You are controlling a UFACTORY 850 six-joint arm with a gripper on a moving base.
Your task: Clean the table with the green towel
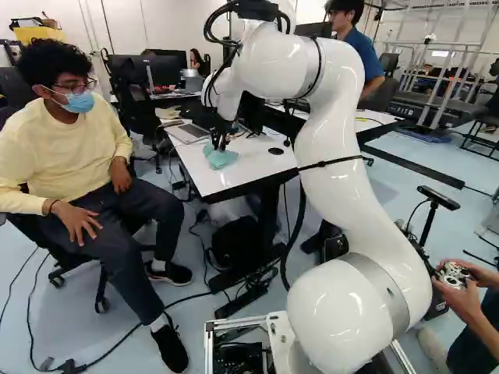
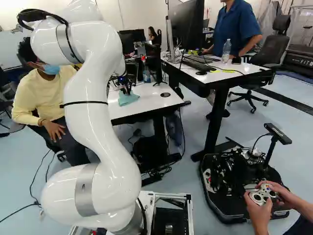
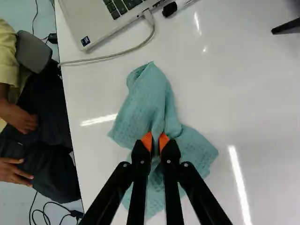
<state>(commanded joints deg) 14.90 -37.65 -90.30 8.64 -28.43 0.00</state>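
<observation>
My end effector is nearly closed, pinching the green towel. It lies rumpled on the counter.

A grey laptop has a pale cable running from its side, with a black-capped marker just beside it; at the right of the right base view, a second desk carries a black monitor, a keyboard, a mouse and an upright clear bottle. Beyond it stands a black office chair; a treadmill stands farther back; dark cables trail over the floor.
</observation>
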